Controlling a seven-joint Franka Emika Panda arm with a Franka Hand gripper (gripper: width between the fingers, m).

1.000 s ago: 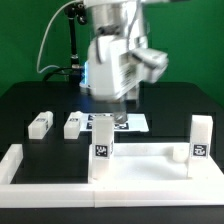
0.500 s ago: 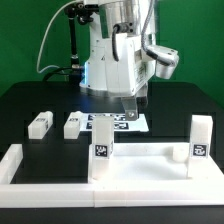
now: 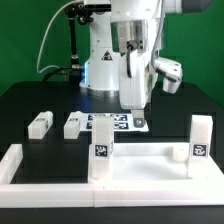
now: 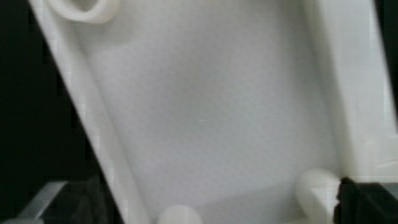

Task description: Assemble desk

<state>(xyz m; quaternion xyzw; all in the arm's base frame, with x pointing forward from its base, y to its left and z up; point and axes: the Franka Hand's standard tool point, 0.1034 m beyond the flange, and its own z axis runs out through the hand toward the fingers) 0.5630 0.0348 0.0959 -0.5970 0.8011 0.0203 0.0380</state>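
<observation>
White plastic parts lie spread over a black table (image 3: pixel 30 100). At the exterior view's left, a low wall (image 3: pixel 12 160) starts at the table's front corner and runs along the front edge.

Behind the wall, the first leg (image 3: pixel 40 123) lies on its side. The second leg (image 3: pixel 73 124) lies just beside it, and the two do not touch.

Next comes the marker board (image 3: pixel 108 121), flat on the table just past the second leg.

In front of the board, the third leg (image 3: pixel 101 150) stands upright on the near corner of the tabletop (image 3: pixel 150 165), with its tag facing the camera. The tabletop lies flat inside the wall, on the exterior view's right half.

Above the tabletop hangs the arm (image 3: pixel 135 40). Its gripper (image 3: pixel 135 112) points down over the tabletop, well clear of every leg. The jaws stand spread apart with nothing between them.

At the far right, the fourth leg (image 3: pixel 201 140) stands upright on the tabletop's other corner, also with a tag facing the camera.

In the wrist view a smooth white surface (image 4: pixel 214 110) with a raised edge fills almost the whole picture. It is the tabletop.
</observation>
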